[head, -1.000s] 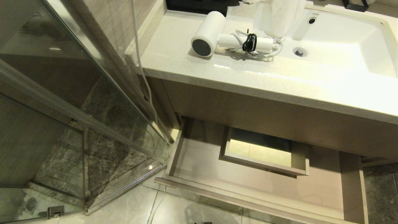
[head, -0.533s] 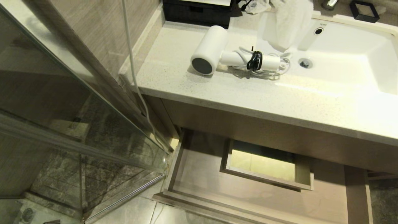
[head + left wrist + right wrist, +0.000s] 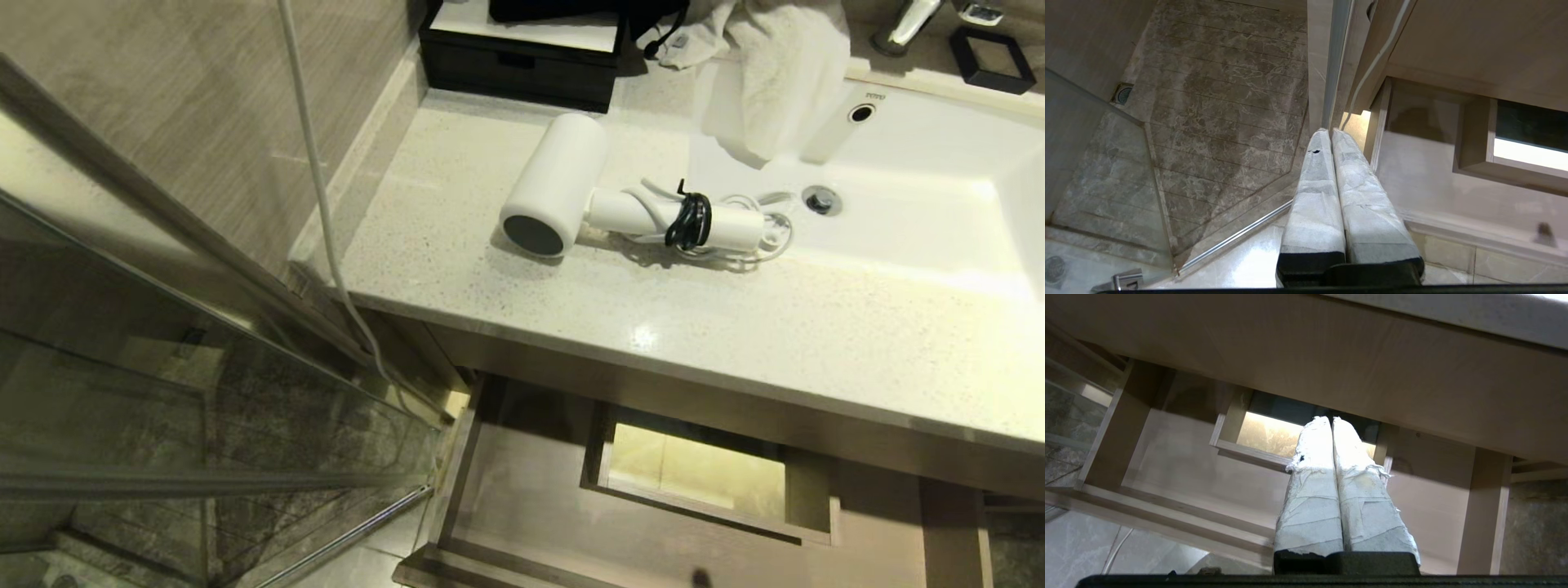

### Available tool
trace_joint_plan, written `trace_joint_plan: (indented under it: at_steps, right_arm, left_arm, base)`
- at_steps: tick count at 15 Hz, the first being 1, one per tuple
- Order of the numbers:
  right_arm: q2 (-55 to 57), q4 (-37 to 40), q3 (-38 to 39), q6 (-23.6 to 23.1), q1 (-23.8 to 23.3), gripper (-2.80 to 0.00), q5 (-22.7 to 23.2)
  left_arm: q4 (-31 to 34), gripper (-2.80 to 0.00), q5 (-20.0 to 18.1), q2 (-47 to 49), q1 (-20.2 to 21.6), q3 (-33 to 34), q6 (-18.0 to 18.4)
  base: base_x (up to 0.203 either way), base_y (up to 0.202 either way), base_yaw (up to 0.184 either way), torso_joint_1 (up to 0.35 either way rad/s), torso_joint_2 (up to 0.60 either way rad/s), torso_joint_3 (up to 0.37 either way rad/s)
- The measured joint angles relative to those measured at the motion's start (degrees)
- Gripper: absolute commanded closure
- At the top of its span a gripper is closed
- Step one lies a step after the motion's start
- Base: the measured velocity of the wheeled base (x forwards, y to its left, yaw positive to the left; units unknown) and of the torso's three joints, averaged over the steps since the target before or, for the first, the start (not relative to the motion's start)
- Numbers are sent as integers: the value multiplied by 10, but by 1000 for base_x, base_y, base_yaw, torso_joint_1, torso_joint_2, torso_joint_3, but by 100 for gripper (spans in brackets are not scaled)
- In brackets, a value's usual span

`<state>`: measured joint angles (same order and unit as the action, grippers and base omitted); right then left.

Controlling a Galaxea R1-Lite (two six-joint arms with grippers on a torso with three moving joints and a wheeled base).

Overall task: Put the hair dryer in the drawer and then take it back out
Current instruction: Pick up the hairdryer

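Nothing is done yet: the hair dryer (image 3: 563, 192) lies on the counter (image 3: 653, 327), at twelve o'clock from the open, empty drawer (image 3: 522, 506). Both grippers, left (image 3: 1331, 132) and right (image 3: 1331, 420), are pinched closed, holding nothing.

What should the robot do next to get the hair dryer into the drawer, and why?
Probably raise one arm toward the hair dryer and open its gripper. The dryer lies untouched on the countertop, the drawer below is already pulled out, and both the left gripper and right gripper hang shut and empty, low by the drawer.
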<state>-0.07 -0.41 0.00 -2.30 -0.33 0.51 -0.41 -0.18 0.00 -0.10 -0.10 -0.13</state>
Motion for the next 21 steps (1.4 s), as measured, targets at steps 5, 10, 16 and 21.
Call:
trace_joint_plan:
  at_steps: [5,10,16,21]
  right_arm:
    - [0,0,0,6,0,0,-1]
    - [0,0,0,5,0,0,0]
    - [0,0,0,3,0,0,-1]
    - [0,1,0,8,0,0,0]
  left_arm:
    - [0,0,0,0,0,0,0]
    - [0,0,0,0,0,0,0]
    - [0,0,0,0,0,0,0]
    - [0,0,0,0,0,0,0]
  base:
    - [0,0,0,19,-17,7]
    - [0,0,0,0,0,0]
    - [-1,-9,81,1,1,0]
    - [-1,-4,78,0,-2,1]
